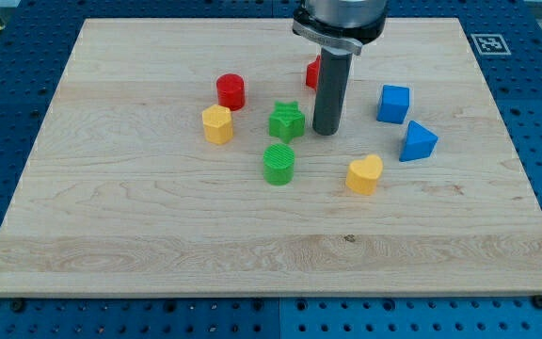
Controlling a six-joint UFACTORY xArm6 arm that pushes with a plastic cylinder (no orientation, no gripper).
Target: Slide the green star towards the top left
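The green star [287, 121] lies near the middle of the wooden board [139, 217]. My tip [326, 131] stands just to the star's right, a small gap apart. The rod rises from there to the arm's dark body at the view's top. A green cylinder [278, 164] sits just below the star. A yellow hexagon block [217, 123] and a red cylinder [231, 91] lie to the star's left and upper left.
A red block [313, 72] is partly hidden behind the rod. A blue cube [393, 104] and a blue triangular block [418, 141] lie at the right. A yellow heart [365, 174] lies at the lower right of my tip.
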